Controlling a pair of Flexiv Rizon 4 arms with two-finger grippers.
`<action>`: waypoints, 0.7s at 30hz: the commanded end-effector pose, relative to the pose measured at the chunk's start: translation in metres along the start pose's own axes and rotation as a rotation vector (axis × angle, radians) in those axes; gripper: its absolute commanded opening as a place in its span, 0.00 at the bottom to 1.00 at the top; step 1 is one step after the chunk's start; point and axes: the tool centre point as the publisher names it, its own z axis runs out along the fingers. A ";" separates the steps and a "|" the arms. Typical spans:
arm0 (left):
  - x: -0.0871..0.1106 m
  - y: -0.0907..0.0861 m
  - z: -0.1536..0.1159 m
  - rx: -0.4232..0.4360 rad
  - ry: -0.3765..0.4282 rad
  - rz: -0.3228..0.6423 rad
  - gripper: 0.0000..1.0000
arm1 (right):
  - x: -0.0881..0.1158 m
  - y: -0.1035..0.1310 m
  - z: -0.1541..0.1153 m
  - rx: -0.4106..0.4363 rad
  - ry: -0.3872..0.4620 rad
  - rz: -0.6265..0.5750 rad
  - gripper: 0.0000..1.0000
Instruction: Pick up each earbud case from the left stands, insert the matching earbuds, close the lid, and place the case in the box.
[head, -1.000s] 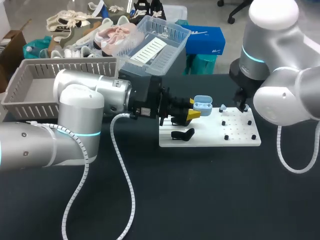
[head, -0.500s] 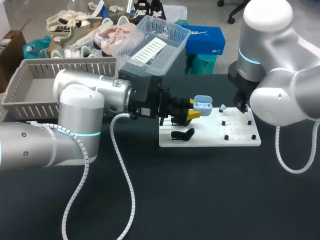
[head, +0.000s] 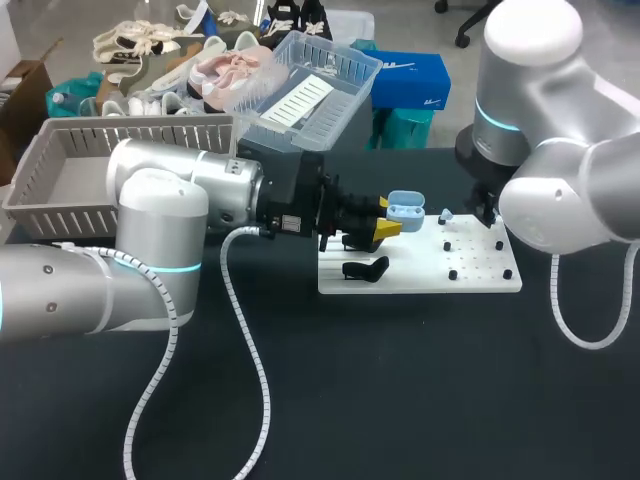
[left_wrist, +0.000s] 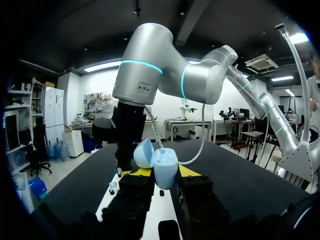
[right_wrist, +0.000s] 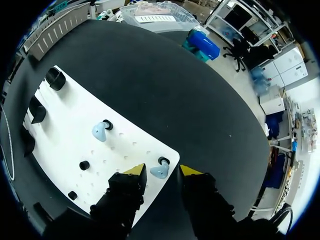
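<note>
No text, number or sign can be read on the table (head: 400, 400). A small pale label (head: 291, 222) sits on the dark wrist block of the left arm (head: 170, 200), its print too small to make out.

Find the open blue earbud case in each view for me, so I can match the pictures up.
Head view: the case is at the left gripper, over the middle of the board's back edge.
Left wrist view: the case is between the left gripper's fingers, with its lid open.
Right wrist view: the case is not in it.
Shared landmark: the white board, seen in all three views.
</note>
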 end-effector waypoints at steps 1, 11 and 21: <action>0.000 0.000 0.000 -0.002 0.002 0.000 0.00 | 0.000 0.000 0.001 0.003 0.002 0.001 0.34; 0.000 0.000 0.000 -0.002 0.002 0.000 0.00 | -0.002 0.000 0.002 0.004 0.001 -0.001 0.15; 0.000 0.000 0.000 -0.002 0.002 0.000 0.00 | -0.002 0.000 -0.002 0.003 0.004 -0.004 0.00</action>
